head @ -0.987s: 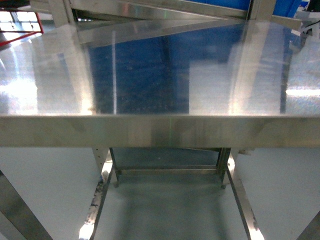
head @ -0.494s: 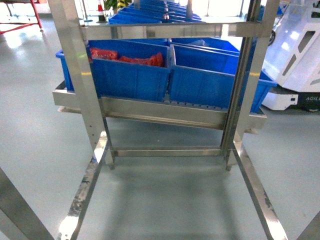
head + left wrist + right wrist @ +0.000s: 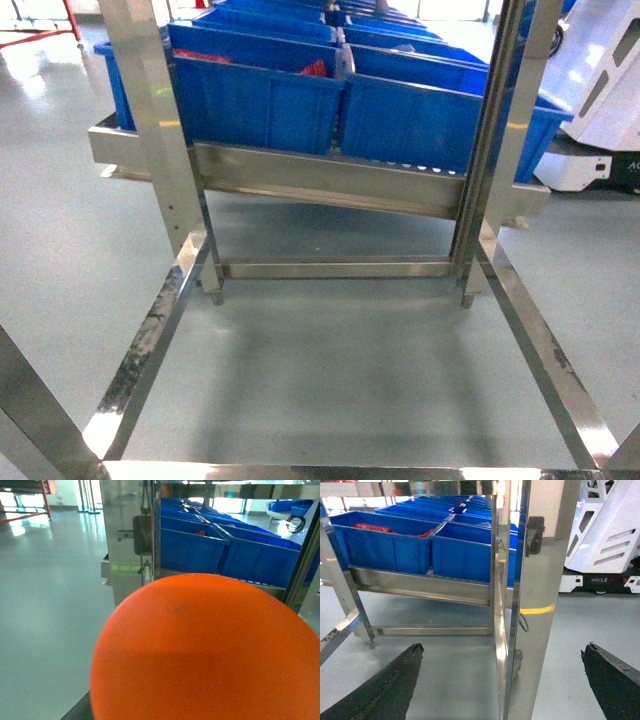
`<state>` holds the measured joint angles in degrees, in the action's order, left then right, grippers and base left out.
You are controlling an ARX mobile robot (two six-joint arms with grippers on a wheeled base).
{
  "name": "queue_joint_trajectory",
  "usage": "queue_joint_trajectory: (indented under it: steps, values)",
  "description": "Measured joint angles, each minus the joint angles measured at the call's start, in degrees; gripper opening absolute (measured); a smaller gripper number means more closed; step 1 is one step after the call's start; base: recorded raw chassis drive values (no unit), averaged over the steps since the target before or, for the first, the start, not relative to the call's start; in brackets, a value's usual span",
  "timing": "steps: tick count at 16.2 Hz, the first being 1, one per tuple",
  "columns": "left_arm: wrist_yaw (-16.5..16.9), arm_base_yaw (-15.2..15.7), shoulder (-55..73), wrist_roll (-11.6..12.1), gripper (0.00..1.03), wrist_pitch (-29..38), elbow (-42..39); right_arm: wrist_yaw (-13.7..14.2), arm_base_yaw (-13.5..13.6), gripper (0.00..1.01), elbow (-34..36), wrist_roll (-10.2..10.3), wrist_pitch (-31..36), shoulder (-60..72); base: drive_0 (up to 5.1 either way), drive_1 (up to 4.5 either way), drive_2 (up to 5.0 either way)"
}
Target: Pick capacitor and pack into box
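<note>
A large orange round thing (image 3: 205,650) fills the lower left wrist view, close to the lens. It hides my left gripper's jaws, and I cannot tell whether it is the capacitor but it is most likely held. My right gripper (image 3: 502,680) is open, its dark fingertips (image 3: 395,680) far apart with nothing between them, in front of a steel post (image 3: 535,605). The box is out of view. Neither gripper shows in the head view.
A steel rack frame (image 3: 150,150) stands ahead on the grey floor, with low rails (image 3: 540,340) on either side. Blue bins (image 3: 260,100) sit on a separate low steel stand behind it, some holding red items (image 3: 370,528). A white machine (image 3: 610,530) stands to the right.
The head view has dropped from a steel tabletop to the rack's lower frame and floor. The blue bins have shifted up in the view.
</note>
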<state>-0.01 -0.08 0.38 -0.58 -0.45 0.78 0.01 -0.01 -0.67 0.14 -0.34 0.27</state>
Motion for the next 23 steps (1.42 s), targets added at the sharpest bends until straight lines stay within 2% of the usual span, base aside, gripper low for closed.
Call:
queue_joint_trajectory:
  steps: [21,23]
  values:
    - [-0.07,0.02,0.0,0.0,0.44,0.09,0.0,0.02,0.0,0.98,0.0,0.0,0.02,0.0,0.0,0.0,0.0]
    - [0.0,0.02,0.0,0.0,0.44,0.13,0.0,0.0,0.0,0.98,0.0,0.0,0.0,0.0,-5.0,2.43,2.4]
